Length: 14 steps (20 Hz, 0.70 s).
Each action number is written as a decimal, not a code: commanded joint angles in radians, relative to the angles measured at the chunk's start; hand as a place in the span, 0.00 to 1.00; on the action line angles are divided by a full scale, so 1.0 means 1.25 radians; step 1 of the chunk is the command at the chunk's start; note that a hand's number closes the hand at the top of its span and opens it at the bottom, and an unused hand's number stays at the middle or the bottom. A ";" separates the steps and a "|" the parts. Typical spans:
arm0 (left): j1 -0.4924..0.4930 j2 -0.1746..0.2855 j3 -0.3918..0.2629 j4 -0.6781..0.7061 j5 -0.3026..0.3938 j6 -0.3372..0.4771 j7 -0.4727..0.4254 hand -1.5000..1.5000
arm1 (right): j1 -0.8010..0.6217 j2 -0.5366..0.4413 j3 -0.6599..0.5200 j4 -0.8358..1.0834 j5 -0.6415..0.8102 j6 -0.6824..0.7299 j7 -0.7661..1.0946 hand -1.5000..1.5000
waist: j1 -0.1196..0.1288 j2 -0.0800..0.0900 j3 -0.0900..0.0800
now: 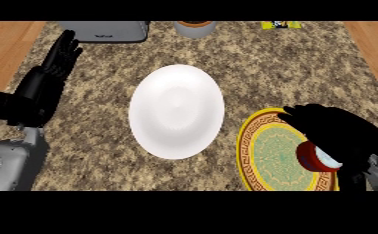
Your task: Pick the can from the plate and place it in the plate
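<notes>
With right hand (336, 128) open at the red cylindrical can (316, 159) over the yellow-rimmed patterned plate (272, 153), near right: grip it, lift clear, carry left, set upright on the middle of the white round plate (177, 110). Leave open left hand (59, 58) at far left.

The left hand (44, 85) is held open at 9 o'clock, its fingers (65, 50) straight and pointed toward 1 o'clock, above a grey forearm (18, 163). The right hand (339, 128), at 4 o'clock, is open at the can (316, 159).
</notes>
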 commanded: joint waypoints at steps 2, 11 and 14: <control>-0.010 0.001 0.029 0.025 -0.001 -0.029 -0.006 0.50 | 0.015 0.047 0.020 0.066 0.118 0.014 -0.014 0.00 | -0.002 0.001 0.000; 0.028 -0.031 0.045 0.014 -0.029 -0.044 -0.038 0.50 | 0.063 0.026 -0.028 0.180 0.236 -0.003 -0.209 0.00 | -0.003 0.000 0.000; 0.050 -0.050 0.038 -0.065 -0.029 -0.035 0.009 0.50 | 0.081 0.082 -0.018 0.201 0.267 0.000 -0.207 0.00 | -0.001 -0.001 0.000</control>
